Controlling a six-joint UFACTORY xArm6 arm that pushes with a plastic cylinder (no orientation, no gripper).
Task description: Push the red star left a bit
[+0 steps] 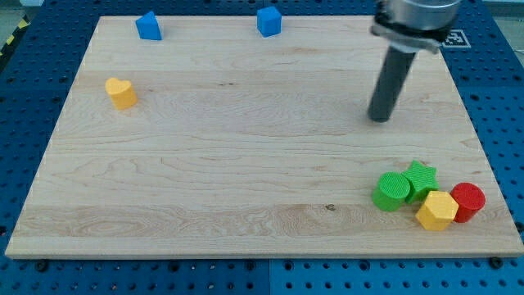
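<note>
The only red block (468,201) sits at the view's lower right, near the board's right edge; it looks round, and I cannot make out a star shape. It touches a yellow hexagon block (436,211) on its left. A green star (422,178) and a green cylinder (392,191) sit just left of these in one tight cluster. My tip (379,120) rests on the board above the cluster, well up and to the left of the red block and apart from every block.
A yellow heart block (120,93) lies at the view's left. Two blue blocks (148,26) (268,20) sit along the top edge. The wooden board (246,164) lies on a blue pegboard table.
</note>
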